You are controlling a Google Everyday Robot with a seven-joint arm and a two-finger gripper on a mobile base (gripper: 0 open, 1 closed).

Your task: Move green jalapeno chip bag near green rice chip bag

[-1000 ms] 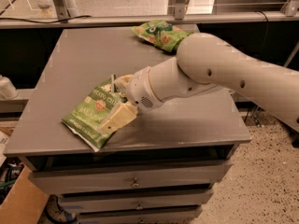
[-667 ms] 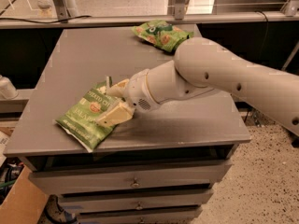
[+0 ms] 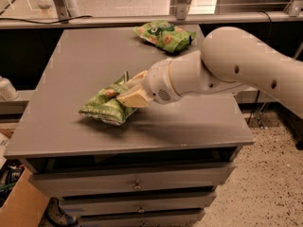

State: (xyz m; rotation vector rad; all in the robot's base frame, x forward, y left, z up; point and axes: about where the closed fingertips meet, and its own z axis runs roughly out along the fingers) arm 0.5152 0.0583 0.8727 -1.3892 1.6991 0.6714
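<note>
The green jalapeno chip bag (image 3: 104, 105) is lime green and crumpled, at the front left of the grey table (image 3: 85, 56). My gripper (image 3: 127, 91) is at the bag's right end, its cream fingers (image 3: 132, 98) closed on the bag's edge, which is bunched and lifted slightly. The green rice chip bag (image 3: 164, 34), with orange-pink round patches, lies at the far middle-right of the table, well apart from the jalapeno bag.
My large white arm (image 3: 236, 67) stretches over the table's right side. Drawers (image 3: 137, 186) sit under the table front. A counter edge and rail (image 3: 142, 18) run behind the table. A cardboard box (image 3: 19, 207) is on the floor at lower left.
The gripper has closed on the jalapeno bag's right edge and bunched it up; the bag, flat before, is now crumpled and partly lifted.
</note>
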